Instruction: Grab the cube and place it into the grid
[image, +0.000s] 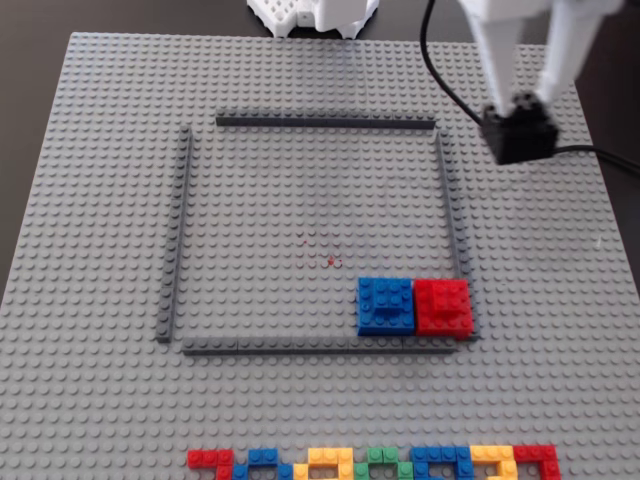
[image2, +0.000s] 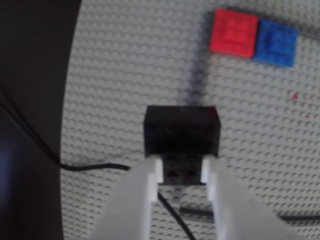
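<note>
gripper (image: 522, 100): two white fingers (image2: 142, 195) pinch the cube (image2: 182, 135) from either side, jaws closed onto its near end. the cube sits at the fingertips and juts forward past them in the wrist view. in the fixed view the cube (image: 520, 130) hangs below the fingers at upper right, over the grey studded baseplate (image: 100, 200), just outside the right bar of the grid (image: 452, 210); whether it touches the plate cannot be told. a black cable (image: 440, 70) runs beside the arm and off to the right behind the cube.

grid: four thin dark grey bars forming a square outline, gaps at the corners. inside, at its lower right corner, a blue block (image: 386, 304) and a red block (image: 441, 305) sit touching side by side, red next to the right bar.

a row of multicoloured bricks (image: 370, 463) lies along the bottom edge of the plate.

no readable writing or labels on any piece.
</note>
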